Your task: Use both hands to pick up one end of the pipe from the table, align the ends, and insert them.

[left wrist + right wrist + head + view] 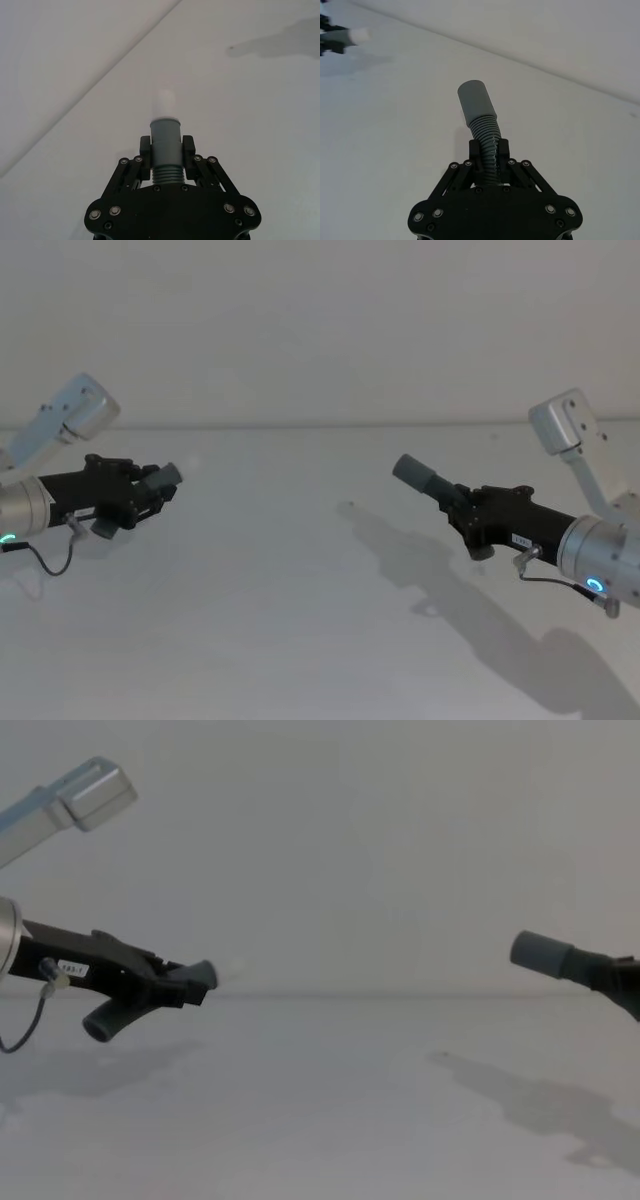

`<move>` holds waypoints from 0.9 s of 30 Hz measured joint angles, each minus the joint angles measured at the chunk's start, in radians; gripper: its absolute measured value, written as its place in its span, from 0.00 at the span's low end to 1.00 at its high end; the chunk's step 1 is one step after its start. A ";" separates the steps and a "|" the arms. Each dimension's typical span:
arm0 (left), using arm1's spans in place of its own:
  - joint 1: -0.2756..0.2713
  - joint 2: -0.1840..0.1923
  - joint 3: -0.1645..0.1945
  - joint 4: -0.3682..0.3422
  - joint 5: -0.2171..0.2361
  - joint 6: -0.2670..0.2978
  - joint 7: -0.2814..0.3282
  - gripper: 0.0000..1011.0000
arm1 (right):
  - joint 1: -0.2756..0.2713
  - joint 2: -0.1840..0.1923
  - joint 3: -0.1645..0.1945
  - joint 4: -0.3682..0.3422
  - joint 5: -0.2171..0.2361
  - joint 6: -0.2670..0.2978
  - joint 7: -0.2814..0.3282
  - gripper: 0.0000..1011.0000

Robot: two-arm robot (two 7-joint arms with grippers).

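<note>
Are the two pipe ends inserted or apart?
Apart. The left gripper holds the narrow cuff, the right gripper the hose behind the wide sleeve, with bare table between them.

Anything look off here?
Only the sleeve: it leans off the axis of the right gripper where the ribbed hose bends. The cuff sits straight in the left gripper. No damage seen.

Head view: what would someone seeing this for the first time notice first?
Two grippers hang above the white table, facing each other across a wide gap. The left gripper, on the left, is shut on the narrower cuff with a whitish tip; the right gripper, on the right, grips the ribbed hose behind the wider sleeve.
</note>
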 joint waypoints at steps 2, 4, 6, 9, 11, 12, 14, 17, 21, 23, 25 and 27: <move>-0.006 0.003 0.004 0.004 -0.002 -0.012 -0.015 0.33 | 0.002 0.011 -0.003 0.000 0.004 -0.011 0.020 0.18; -0.015 0.006 0.013 0.012 -0.004 -0.033 -0.040 0.33 | 0.005 0.025 -0.009 0.000 0.011 -0.031 0.053 0.18; -0.025 0.008 0.021 0.020 -0.006 -0.052 -0.065 0.33 | 0.009 0.042 -0.015 0.001 0.016 -0.048 0.083 0.18; -0.037 0.010 0.032 0.030 -0.010 -0.074 -0.096 0.33 | 0.015 0.061 -0.025 0.006 0.023 -0.071 0.123 0.18; -0.047 0.011 0.041 0.038 -0.012 -0.093 -0.123 0.33 | 0.020 0.075 -0.032 0.010 0.028 -0.091 0.158 0.18; -0.050 0.012 0.044 0.041 -0.013 -0.099 -0.131 0.33 | 0.022 0.081 -0.036 0.012 0.030 -0.097 0.168 0.18; -0.057 0.013 0.050 0.046 -0.015 -0.109 -0.147 0.33 | 0.026 0.091 -0.042 0.016 0.033 -0.111 0.188 0.18; -0.068 0.015 0.061 0.054 -0.020 -0.132 -0.183 0.33 | 0.034 0.110 -0.053 0.023 0.038 -0.135 0.232 0.18; -0.081 0.018 0.075 0.062 -0.025 -0.158 -0.225 0.33 | 0.045 0.132 -0.069 0.032 0.042 -0.170 0.286 0.18; -0.087 0.020 0.082 0.065 -0.029 -0.170 -0.246 0.33 | 0.052 0.144 -0.081 0.039 0.043 -0.192 0.316 0.18; -0.093 0.022 0.089 0.066 -0.032 -0.182 -0.267 0.33 | 0.058 0.156 -0.091 0.044 0.043 -0.212 0.348 0.18; -0.096 0.023 0.094 0.067 -0.034 -0.188 -0.280 0.33 | 0.063 0.165 -0.099 0.047 0.043 -0.225 0.367 0.18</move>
